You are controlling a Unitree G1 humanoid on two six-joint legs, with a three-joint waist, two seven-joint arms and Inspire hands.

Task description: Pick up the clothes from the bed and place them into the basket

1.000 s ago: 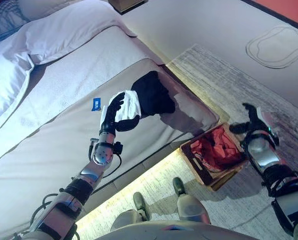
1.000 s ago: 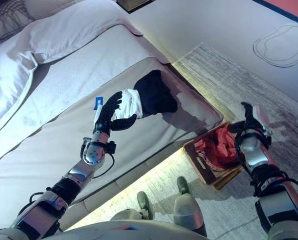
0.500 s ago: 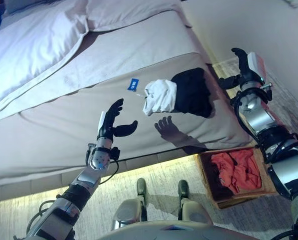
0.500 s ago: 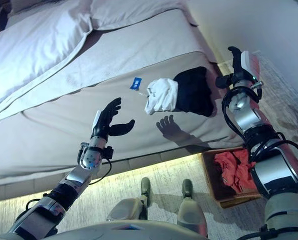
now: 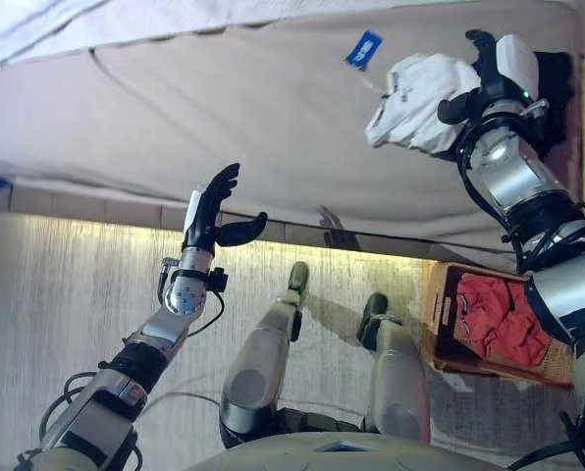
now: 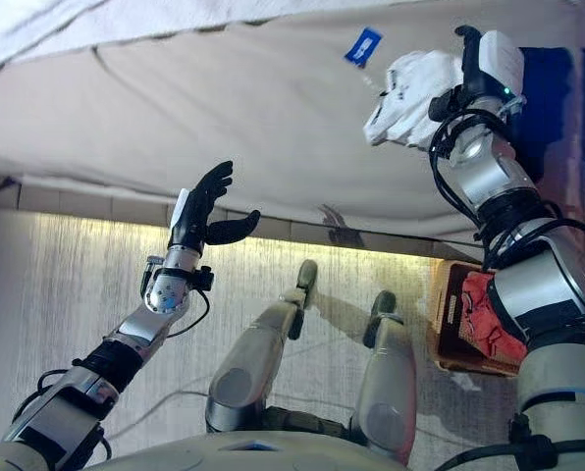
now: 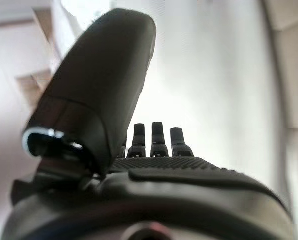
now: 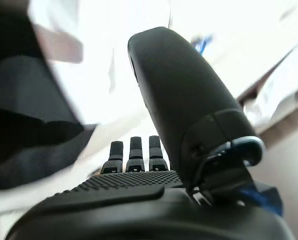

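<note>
A white garment point(image 5: 410, 103) lies crumpled on the grey-beige bed cover point(image 5: 224, 108) at the right, partly over a black garment point(image 5: 559, 78). My right hand point(image 5: 494, 74) is open with straight fingers, right at the white garment's edge, over the black one; I cannot tell whether it touches. The right wrist view shows its straight fingers point(image 8: 131, 150) with black cloth point(image 8: 24, 110) beyond them. My left hand point(image 5: 214, 211) is open and empty, held over the bed's front edge. The wicker basket point(image 5: 437, 314) stands on the floor at the lower right and holds red clothes point(image 5: 504, 319).
A small blue tag point(image 5: 364, 47) lies on the bed cover near the white garment. A lit strip runs along the bed's base point(image 5: 96, 211). A grey rug point(image 5: 67, 304) covers the floor in front of the bed. White bedding point(image 5: 37, 25) lies at the far left.
The camera has swung, shifting the whole picture. My left hand drew back from the white garment. My right hand has come up to the white and black garments.
</note>
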